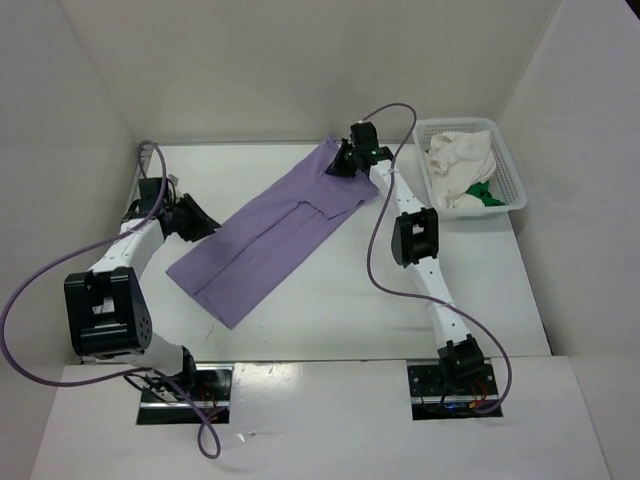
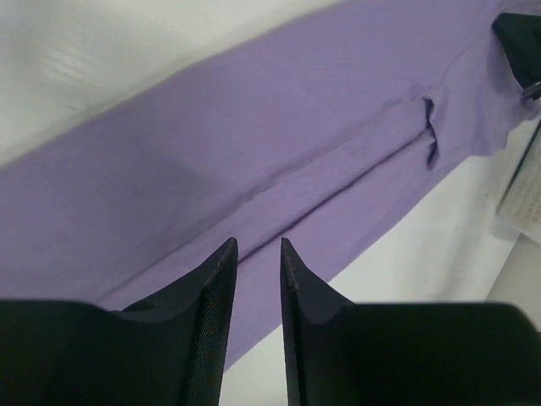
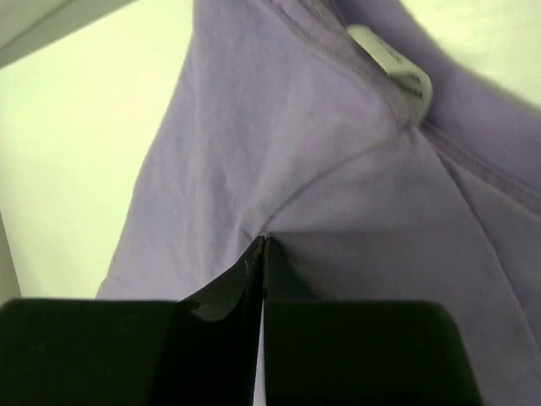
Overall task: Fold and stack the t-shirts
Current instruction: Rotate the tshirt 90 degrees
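My right gripper (image 3: 264, 244) is clamping the lavender t-shirt (image 1: 270, 235) at its collar end, upper centre; my left gripper (image 2: 258, 247) is hovering parted, empty. I am probably mid-fold, with the collar needing to go toward the hem next.

The left arm (image 1: 120, 255) lies low on the left side, elbow back near its base, forearm reaching forward with the wrist turned to the right. The left gripper (image 2: 259, 247) has its fingers a narrow gap apart and holds nothing. The right arm (image 1: 420, 240) stretches far forward, leaning slightly left. The right gripper (image 3: 264, 244) has its fingers pressed together, pinching a fold of the purple shirt (image 3: 338, 211).
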